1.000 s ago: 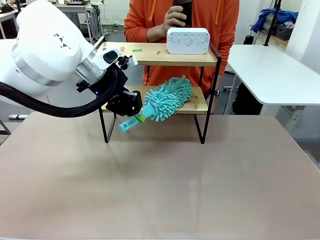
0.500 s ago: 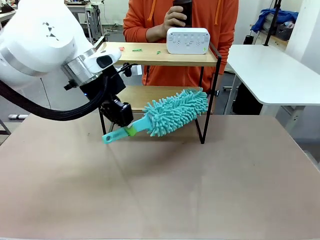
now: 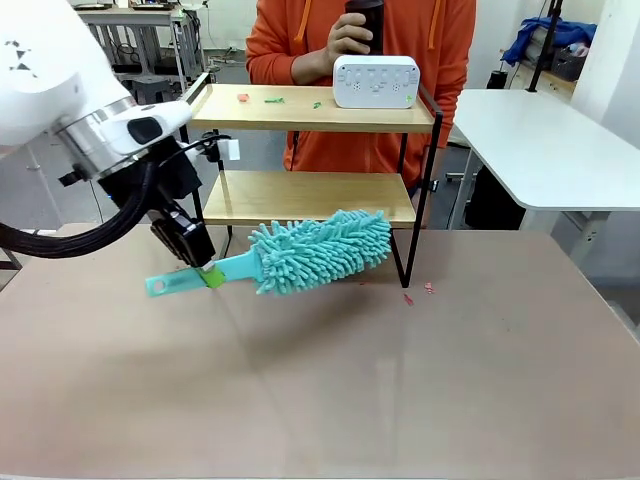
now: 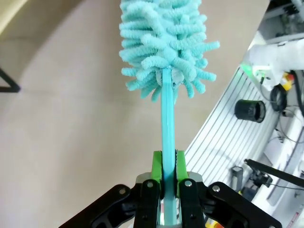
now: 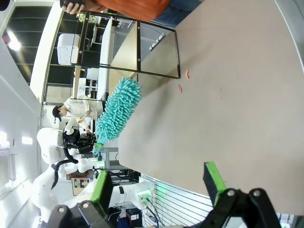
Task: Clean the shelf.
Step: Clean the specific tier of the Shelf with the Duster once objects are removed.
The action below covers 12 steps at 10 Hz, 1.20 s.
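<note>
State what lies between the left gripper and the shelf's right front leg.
Front view: the teal duster, its handle clamped in the left gripper, head reaching toward the shelf leg.

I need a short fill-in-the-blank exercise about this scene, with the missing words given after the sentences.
1. The left gripper is shut on the ____ of the teal duster.
2. The white box stands on the ____ board of the shelf.
3. The right gripper has its jaws ____.
4. The person behind the shelf wears an ____ sweatshirt.

Missing words: handle; top; open; orange.
</note>
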Each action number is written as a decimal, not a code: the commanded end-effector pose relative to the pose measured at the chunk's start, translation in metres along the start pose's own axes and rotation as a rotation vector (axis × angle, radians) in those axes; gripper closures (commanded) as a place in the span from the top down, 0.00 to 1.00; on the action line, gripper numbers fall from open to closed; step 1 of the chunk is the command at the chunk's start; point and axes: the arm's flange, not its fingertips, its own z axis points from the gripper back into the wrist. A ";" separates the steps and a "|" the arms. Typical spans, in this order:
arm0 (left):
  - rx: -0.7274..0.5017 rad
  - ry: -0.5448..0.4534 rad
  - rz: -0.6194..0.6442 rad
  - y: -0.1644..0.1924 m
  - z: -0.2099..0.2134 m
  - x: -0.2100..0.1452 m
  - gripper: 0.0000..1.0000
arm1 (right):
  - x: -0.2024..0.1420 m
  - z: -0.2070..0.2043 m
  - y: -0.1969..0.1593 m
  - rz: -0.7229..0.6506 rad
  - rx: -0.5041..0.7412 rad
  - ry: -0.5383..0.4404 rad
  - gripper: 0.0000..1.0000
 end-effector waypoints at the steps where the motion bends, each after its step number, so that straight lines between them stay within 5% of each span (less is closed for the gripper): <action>1: -0.003 -0.024 -0.011 0.001 0.003 -0.015 0.12 | 0.000 -0.003 0.001 0.024 0.017 -0.012 1.00; 3: -0.070 -0.012 -0.014 0.000 0.023 -0.034 0.12 | 0.000 -0.003 0.001 0.024 0.017 -0.012 1.00; 6: -0.081 -0.026 0.013 0.014 0.103 -0.154 0.12 | 0.000 -0.003 0.001 0.024 0.017 -0.012 1.00; 9: -0.157 -0.318 0.191 0.039 0.139 -0.269 0.12 | 0.000 -0.003 0.001 0.024 0.017 -0.012 1.00; 12: -0.324 -0.566 0.410 0.090 0.155 -0.323 0.12 | 0.000 -0.003 0.001 0.024 0.017 -0.012 1.00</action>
